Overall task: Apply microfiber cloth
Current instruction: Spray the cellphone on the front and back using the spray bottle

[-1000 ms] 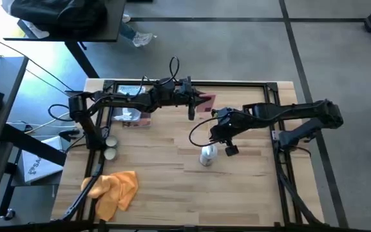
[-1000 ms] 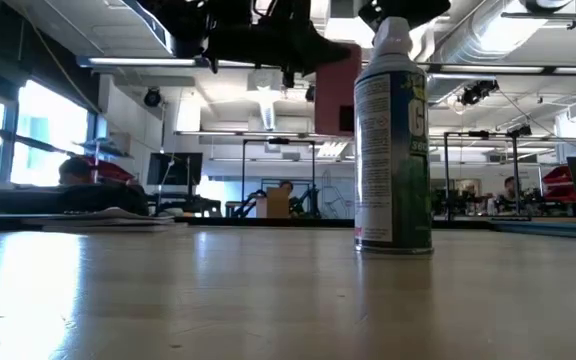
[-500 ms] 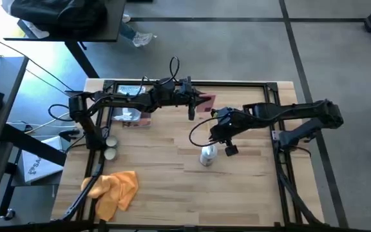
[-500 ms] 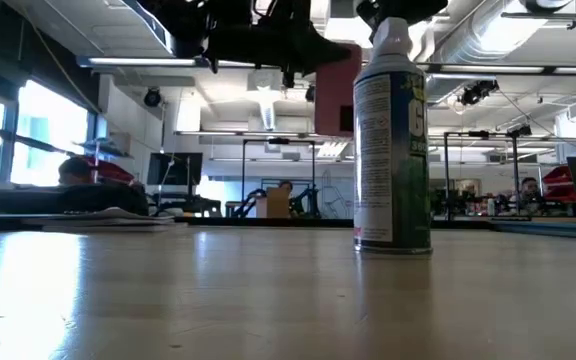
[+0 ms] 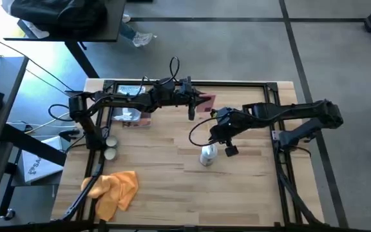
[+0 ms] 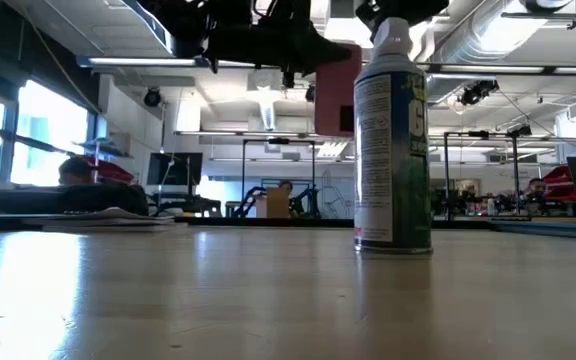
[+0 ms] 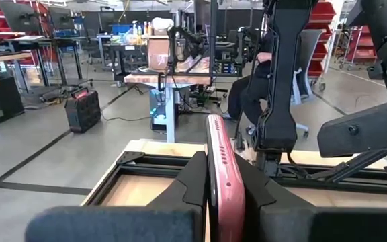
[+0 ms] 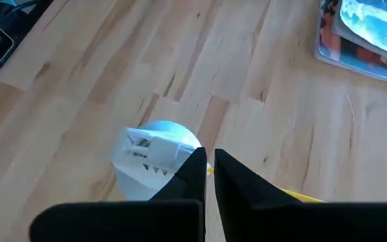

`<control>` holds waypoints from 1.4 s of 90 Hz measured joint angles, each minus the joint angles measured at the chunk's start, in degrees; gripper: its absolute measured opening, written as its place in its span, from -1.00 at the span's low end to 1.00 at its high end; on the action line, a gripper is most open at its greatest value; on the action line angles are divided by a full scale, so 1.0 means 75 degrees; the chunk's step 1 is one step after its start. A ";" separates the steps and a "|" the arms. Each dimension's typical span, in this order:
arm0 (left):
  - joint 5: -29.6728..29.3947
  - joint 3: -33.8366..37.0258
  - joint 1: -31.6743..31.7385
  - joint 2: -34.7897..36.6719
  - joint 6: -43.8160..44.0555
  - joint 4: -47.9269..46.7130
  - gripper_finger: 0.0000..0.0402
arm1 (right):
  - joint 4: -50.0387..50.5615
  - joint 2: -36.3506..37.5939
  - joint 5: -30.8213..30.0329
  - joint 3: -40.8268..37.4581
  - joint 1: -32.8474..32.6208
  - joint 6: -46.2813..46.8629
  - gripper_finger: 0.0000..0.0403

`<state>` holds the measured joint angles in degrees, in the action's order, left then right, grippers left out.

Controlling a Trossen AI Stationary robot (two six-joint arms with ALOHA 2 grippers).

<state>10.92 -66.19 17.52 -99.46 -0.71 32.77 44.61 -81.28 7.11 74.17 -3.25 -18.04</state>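
The microfiber cloth (image 5: 113, 190) lies crumpled at the table's (image 5: 166, 167) near left corner, well apart from both arms and touched by neither. Against the frames of the preceding second we find no change: cloth, arms and spray can (image 5: 208, 155) all keep their places. We judge that the wiping step has not begun and that an arm must first travel to the cloth.

The left gripper (image 5: 201, 103) is poised over the far middle of the table, clenched on a thin pink slab, which we take to be a phone (image 7: 224, 171) in a case. The right gripper (image 5: 227, 144) hangs just above the spray can; its fingers (image 8: 192, 171) are nearly together with only a slit between them, and they grasp nothing.

Only the high view shows the cloth. The low view gives the can (image 6: 392, 140) upright on the wood with the pink slab raised behind it, and people at benches in the room beyond. The left wrist view alone shows the slab pinched edge-on between the fingers. The right wrist view looks down on the can's white nozzle (image 8: 154, 153) and shows a book-like item (image 8: 365, 30) lying on the table.
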 joint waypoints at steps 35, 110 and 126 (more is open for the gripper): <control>0.0003 0.0000 -0.0017 0.0000 0.0020 0.0003 -0.94 | 0.0127 0.0006 0.0065 0.0000 0.0000 -0.0001 -1.00; -0.0388 0.0002 -0.0102 0.0000 0.0706 -0.0208 -0.94 | 0.0130 -0.0228 0.0077 0.0009 0.0000 0.0003 -1.00; -0.0728 0.0559 -0.0058 0.0000 0.1688 0.0512 -0.94 | 0.0139 -0.0235 0.0077 0.0003 0.0000 -0.0012 -1.00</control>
<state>5.46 -62.00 17.08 -99.46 11.95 36.62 45.65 -83.03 7.68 74.19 -3.25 -18.13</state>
